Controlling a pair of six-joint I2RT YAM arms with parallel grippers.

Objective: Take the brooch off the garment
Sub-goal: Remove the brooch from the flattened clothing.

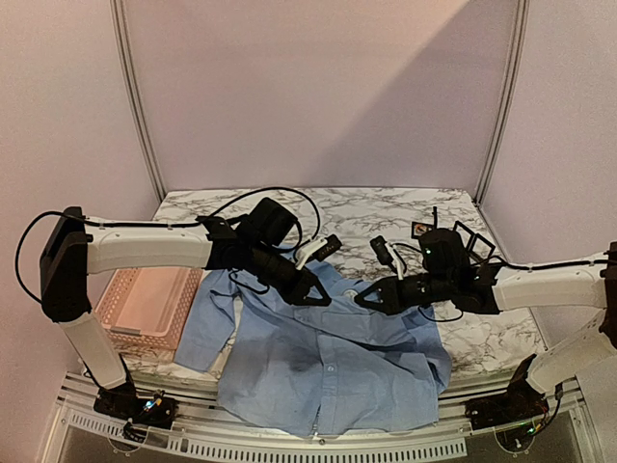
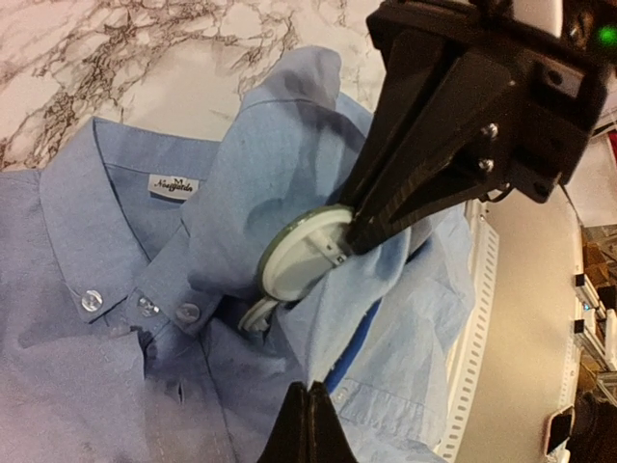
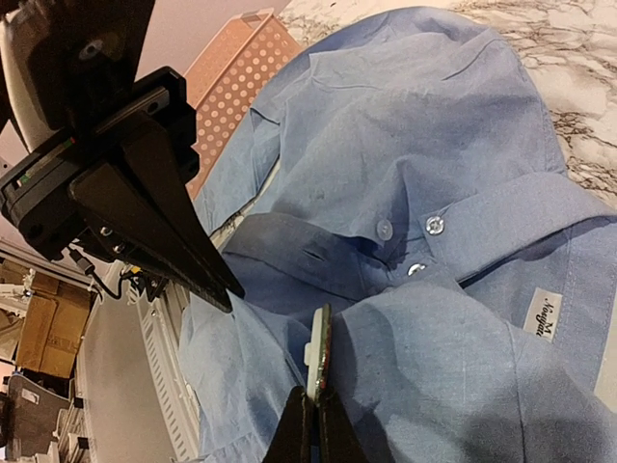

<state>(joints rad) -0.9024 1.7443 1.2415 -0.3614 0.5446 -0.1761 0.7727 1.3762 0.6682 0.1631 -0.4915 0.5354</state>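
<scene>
Right fingers (image 3: 294, 436) clamping the round brooch (image 2: 299, 258) by its rim — left fingers (image 2: 292, 432) closed tight, tips at the shirt (image 2: 106, 299) — should be pulling slowly, keeping it pinned.

White marble-veined tabletop (image 1: 386, 207) under soft pinkish light, closed in by pale walls (image 1: 318, 87) with metal corner posts (image 1: 137, 96). Off the near edge, cardboard boxes (image 3: 40, 333).

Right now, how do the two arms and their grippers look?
The left arm and right arm have white links and black joints, with thin black cables. The left gripper and right gripper are black, with tapering wedge fingers. A green light glows on the right one.
</scene>
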